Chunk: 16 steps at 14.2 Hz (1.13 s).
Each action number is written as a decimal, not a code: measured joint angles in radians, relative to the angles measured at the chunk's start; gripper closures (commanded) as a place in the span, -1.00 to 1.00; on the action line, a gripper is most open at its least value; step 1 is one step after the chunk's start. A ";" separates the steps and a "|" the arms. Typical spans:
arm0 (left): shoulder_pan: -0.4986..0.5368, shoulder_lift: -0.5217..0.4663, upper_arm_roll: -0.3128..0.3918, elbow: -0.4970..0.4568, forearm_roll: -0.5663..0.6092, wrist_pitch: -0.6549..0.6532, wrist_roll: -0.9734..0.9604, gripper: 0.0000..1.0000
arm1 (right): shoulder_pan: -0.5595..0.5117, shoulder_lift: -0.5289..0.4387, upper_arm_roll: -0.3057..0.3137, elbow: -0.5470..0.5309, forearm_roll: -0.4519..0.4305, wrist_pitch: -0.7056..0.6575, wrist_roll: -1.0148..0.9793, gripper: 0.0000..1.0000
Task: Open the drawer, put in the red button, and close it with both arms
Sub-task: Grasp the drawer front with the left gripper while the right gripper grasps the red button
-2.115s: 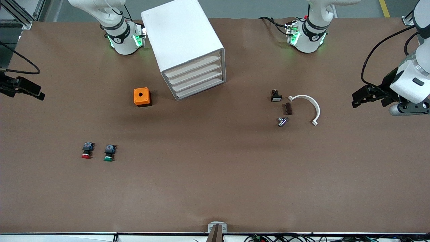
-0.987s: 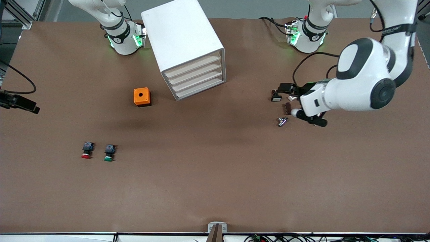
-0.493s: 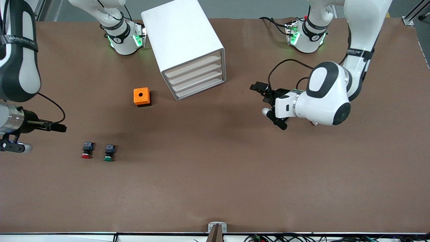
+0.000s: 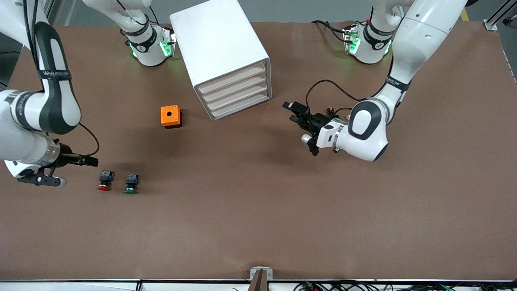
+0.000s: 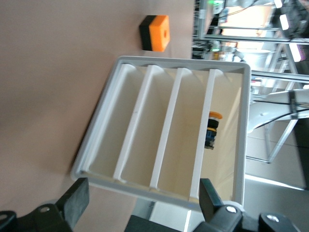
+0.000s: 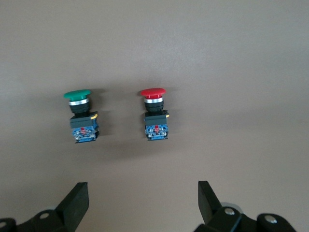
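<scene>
Both arms swung inward: left gripper (image 4: 297,114), jaws spread and empty, faced the drawer cabinet (image 4: 226,60); right gripper (image 4: 91,161), likewise spread, reached beside the red button (image 4: 104,180).

**Brown tabletop, grey floor round the edges**

Pretty much the whole front view is taken up by a matte brown table (image 4: 258,226), lit evenly, with soft shadows thrown on it. A strip of grey floor (image 4: 307,10) can be seen past the table's edge by the arm bases. An aluminium frame (image 4: 24,14) is spotted at that same edge, at the right arm's end. Loose cables (image 4: 363,286) are bunched along the table's near edge.
</scene>
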 measured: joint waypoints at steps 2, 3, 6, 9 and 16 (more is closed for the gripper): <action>-0.032 0.034 -0.010 -0.008 -0.064 0.000 0.009 -1.00 | -0.005 0.044 0.000 -0.004 0.000 0.033 -0.003 -1.00; -0.056 0.049 -0.012 -0.009 -0.101 0.000 0.010 -0.97 | -0.008 0.069 0.000 -0.005 0.000 0.054 -0.006 -1.00; -0.124 0.083 -0.014 -0.009 -0.208 0.011 0.045 -0.88 | -0.023 0.134 -0.001 -0.005 0.000 0.135 -0.013 -1.00; -0.161 0.102 -0.014 -0.009 -0.266 0.022 0.115 -0.85 | -0.034 0.183 -0.001 -0.004 0.000 0.171 -0.014 -1.00; -0.228 0.106 -0.015 -0.009 -0.312 0.093 0.202 -0.77 | -0.034 0.257 0.005 0.005 0.000 0.254 -0.014 -1.00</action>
